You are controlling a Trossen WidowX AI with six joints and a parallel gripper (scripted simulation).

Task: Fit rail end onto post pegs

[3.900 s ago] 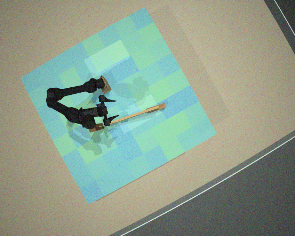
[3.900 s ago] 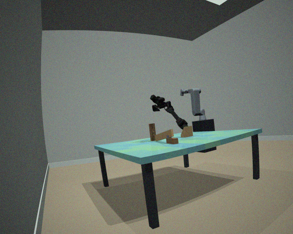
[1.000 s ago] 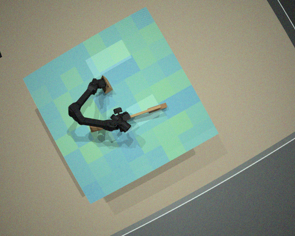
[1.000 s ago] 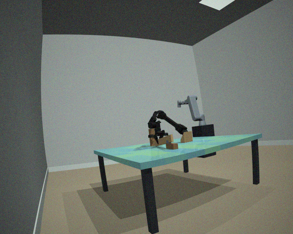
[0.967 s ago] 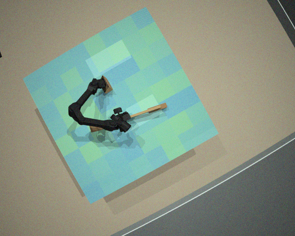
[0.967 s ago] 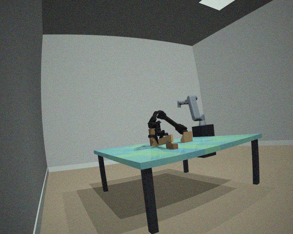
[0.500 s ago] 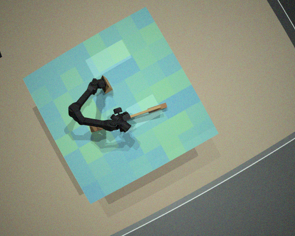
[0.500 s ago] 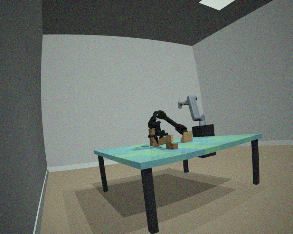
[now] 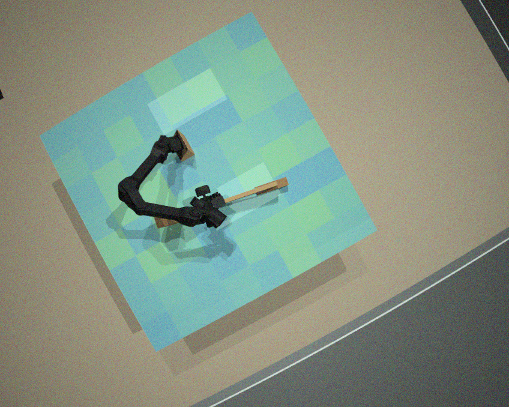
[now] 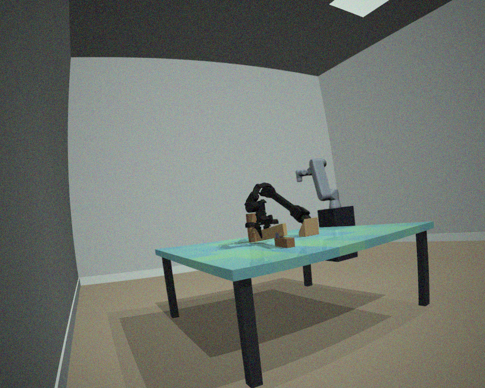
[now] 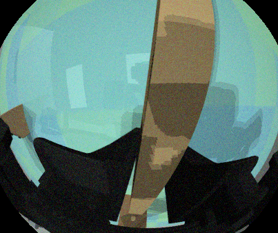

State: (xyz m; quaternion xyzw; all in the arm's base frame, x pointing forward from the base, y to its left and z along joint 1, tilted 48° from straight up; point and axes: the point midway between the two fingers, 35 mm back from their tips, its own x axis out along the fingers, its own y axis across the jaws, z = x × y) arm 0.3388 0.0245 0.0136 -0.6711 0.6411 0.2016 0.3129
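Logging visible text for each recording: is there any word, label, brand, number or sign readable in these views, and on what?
None: no readable text in any view.
The rail, the post, the table and the black arm bear no marks.
The grey arm on its black box shows none either.

Hand (image 11: 150,177) clamped around rail (image 11: 181,67)
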